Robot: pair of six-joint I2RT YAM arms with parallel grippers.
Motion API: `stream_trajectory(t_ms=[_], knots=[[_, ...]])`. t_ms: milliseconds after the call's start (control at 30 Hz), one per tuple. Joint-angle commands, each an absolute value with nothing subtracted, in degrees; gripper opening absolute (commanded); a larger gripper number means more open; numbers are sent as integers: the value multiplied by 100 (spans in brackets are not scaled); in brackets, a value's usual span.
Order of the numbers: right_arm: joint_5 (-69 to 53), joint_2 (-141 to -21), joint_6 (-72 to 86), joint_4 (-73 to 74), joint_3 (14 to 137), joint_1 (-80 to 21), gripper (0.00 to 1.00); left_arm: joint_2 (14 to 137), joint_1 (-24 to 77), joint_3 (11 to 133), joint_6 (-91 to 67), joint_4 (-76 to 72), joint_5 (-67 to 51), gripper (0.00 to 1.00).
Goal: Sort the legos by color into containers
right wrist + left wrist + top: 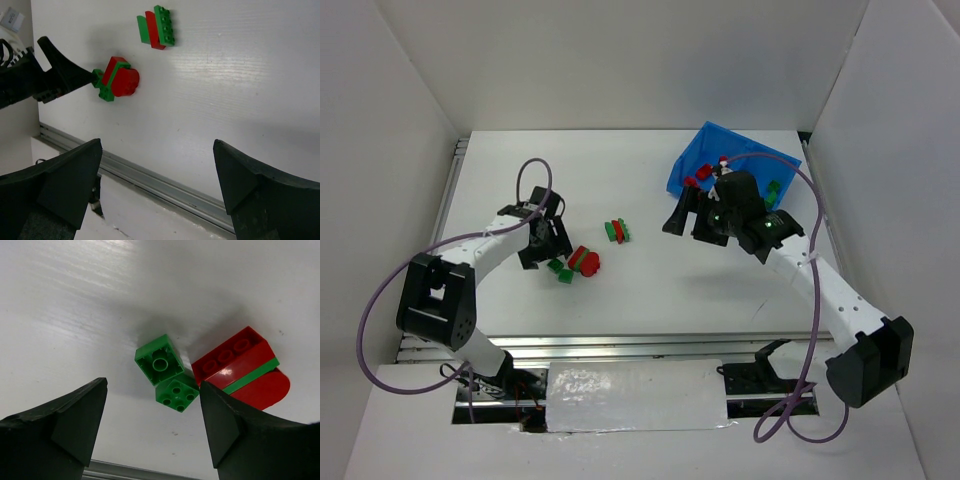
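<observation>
Left tool (153, 385): jaws wide apart, nothing held. It sits low over the tabletop (75, 300), w/ a finger on either side of two small green bricks (160, 362). These lie touching each other, one hollow underside up, the other studs up, just ahead of the fingertips. Right beside them is a red-and-green stack (234, 365): a red brick on its side, a thin green plate, then a rounded red piece behind. The stack is v. near the right-hand finger, prob. close enough to get clipped.

Right tool (157, 145): also wide open and empty. It hangs above the tabletop just in front of the blue bin (688, 165), its cam facing across at the left arm's pile. It also sees a second cluster (157, 27) of green and red pieces mid-table, apart from the first pile.

The bin sits at the far right, partly hidden by the right arm, so the divider can't be made out. Red pieces (692, 182) show in its left part and green pieces (773, 190) in its right part.

Step in hand, as I read it: the left tool is picking up the green brick(s). Both piles are still unsorted on the tabletop, so a fair share of the job remains.

Next move needs:
- Come down a touch and pinch the green pair only, clear of the red stack.
- Carry them across to the bin's green side, a long reach for this arm.

Risk: the two greens are loose, not clicked together, so one may pop out of the pinch.
</observation>
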State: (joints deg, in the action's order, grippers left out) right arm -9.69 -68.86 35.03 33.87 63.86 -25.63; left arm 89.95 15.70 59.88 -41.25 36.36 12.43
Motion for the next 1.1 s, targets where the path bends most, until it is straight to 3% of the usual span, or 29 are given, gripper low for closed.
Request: stream_trajectory(t_ms=[0,200,333,467,533,600,633,733,867,1000,1067], knots=[[-1046,-6829,3393,3155,6381,-2733,100,9017,1538,5941,-4999,3507,1476,86],[-1108,-6750,3357,3190,6363,-2821,100,9123,1538,5783,-5853,3463,1871,84],[-1107,-6662,3287,3278,6407,-2821,99,9167,1538,5678,-6091,3331,2021,71],[-1072,-6592,3243,3401,6469,-2830,100,9413,1538,5599,-6152,3200,1846,71],[-1072,-6557,3234,3401,6460,-2830,100,9501,1538,5502,-6178,3121,1793,62],[-1090,-6539,3234,3410,6460,-2839,100,9536,1529,5388,-6196,2980,1723,61],[-1099,-6539,3234,3436,6460,-2830,100,9536,1538,5370,-6188,2945,1705,52],[-1116,-6539,3217,3428,6434,-2839,100,9545,1538,5344,-6222,2874,1687,40],[-1133,-6548,3234,3419,6416,-2839,100,9317,1538,5300,-6284,2927,1740,36],[-1204,-6566,3269,3331,6381,-2839,99,9001,1538,5273,-6232,2900,1679,12],[-1248,-6574,3305,3270,6355,-2839,100,8878,1538,5308,-6153,2953,1653,31]])
